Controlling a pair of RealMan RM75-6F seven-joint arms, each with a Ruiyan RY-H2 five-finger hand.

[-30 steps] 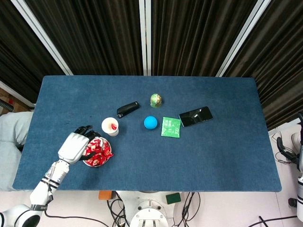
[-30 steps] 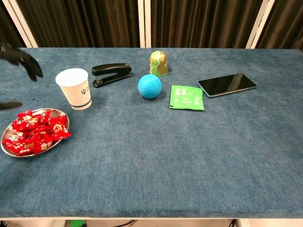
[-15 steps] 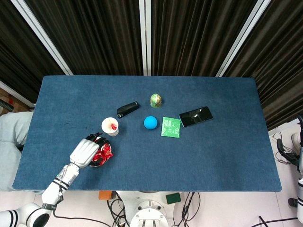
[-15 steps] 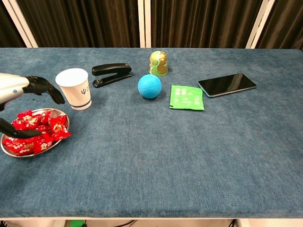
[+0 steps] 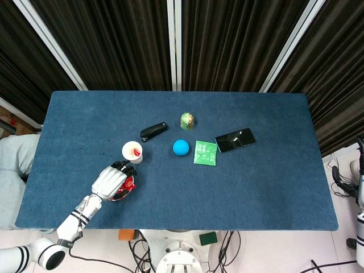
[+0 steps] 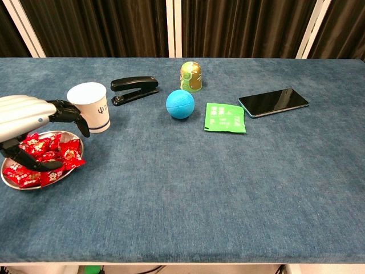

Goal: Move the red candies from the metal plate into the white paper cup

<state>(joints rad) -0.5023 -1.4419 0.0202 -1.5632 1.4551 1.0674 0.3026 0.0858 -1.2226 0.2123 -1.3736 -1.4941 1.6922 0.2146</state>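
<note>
red candies [image 6: 43, 157] on the metal plate [image 6: 17, 184] at the near left now sit under the left hand [image 6: 25, 123], lowered over them, fingers spread, holding nothing, white paper cup [image 6: 90, 107] just beyond.

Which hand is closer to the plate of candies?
Left. The left hand hovers right over the plate; the right hand is only partly visible, at the far right edge.

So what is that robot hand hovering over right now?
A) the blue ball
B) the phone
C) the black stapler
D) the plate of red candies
D: the left hand sits over the metal plate with its fingers spread above the red candies, just beside the white paper cup.
</note>
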